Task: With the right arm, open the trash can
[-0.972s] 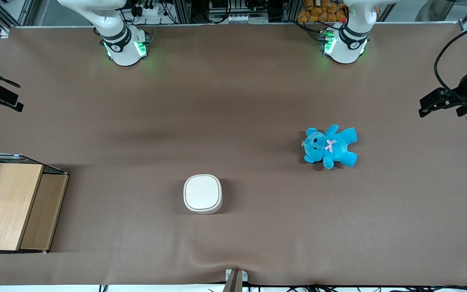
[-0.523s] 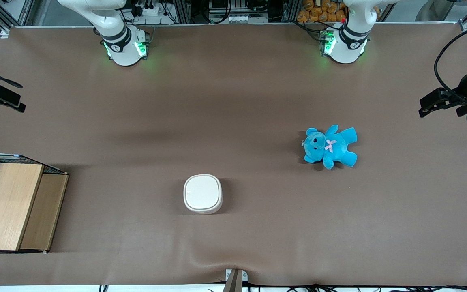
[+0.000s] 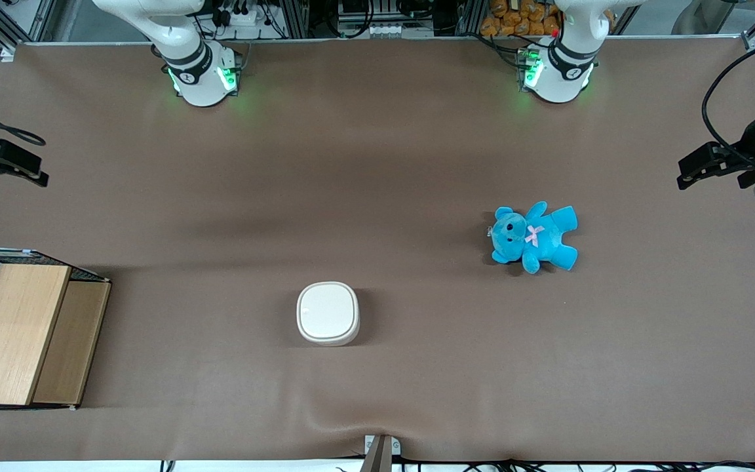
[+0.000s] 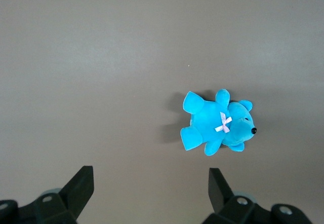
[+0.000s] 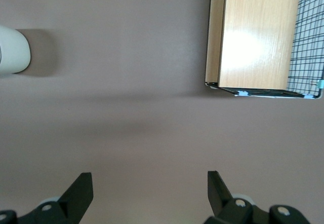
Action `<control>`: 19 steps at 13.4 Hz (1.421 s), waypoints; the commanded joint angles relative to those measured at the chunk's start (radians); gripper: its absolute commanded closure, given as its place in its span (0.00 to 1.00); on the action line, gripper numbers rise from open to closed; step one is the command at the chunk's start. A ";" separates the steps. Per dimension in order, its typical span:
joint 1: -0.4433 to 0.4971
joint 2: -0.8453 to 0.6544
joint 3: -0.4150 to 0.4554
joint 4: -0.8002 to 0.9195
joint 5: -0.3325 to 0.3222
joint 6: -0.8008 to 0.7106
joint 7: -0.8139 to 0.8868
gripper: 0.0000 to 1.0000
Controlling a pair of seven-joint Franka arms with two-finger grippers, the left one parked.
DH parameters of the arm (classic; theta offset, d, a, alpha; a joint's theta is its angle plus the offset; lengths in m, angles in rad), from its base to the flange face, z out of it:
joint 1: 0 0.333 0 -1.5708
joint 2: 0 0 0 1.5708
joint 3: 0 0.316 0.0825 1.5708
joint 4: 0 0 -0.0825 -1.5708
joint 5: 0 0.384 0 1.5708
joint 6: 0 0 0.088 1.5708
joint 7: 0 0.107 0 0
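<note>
Front view puts your spread, empty gripper [image 3: 20,167] far upper-left of the closed trash can [image 3: 328,313]; a careless approach could shove the whole can along.

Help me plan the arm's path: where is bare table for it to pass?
Bare brown table stretches between the trash can and blue teddy bear, also between the can and wooden box. The open gripper hovers over bare table, farther from the front camera than the box. Nowhere is crowded.
</note>
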 commanded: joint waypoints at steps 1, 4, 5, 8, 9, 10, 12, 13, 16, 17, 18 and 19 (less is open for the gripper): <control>0.042 0.042 0.001 0.017 0.000 0.007 0.076 0.09; 0.073 0.089 0.007 0.027 0.021 0.070 0.150 0.20; 0.074 0.103 0.016 0.028 0.049 0.085 0.170 0.24; 0.086 0.178 0.062 0.091 0.081 0.127 0.222 0.79; 0.088 0.207 0.087 0.120 0.080 0.128 0.265 0.91; 0.088 0.238 0.116 0.153 0.078 0.130 0.303 1.00; 0.093 0.292 0.157 0.201 0.078 0.171 0.349 1.00; 0.100 0.306 0.164 0.201 0.078 0.205 0.368 1.00; 0.143 0.347 0.167 0.204 0.092 0.260 0.435 1.00; 0.154 0.364 0.178 0.207 0.120 0.288 0.466 1.00; 0.152 0.378 0.206 0.209 0.170 0.303 0.513 1.00; 0.149 0.399 0.222 0.223 0.187 0.320 0.561 1.00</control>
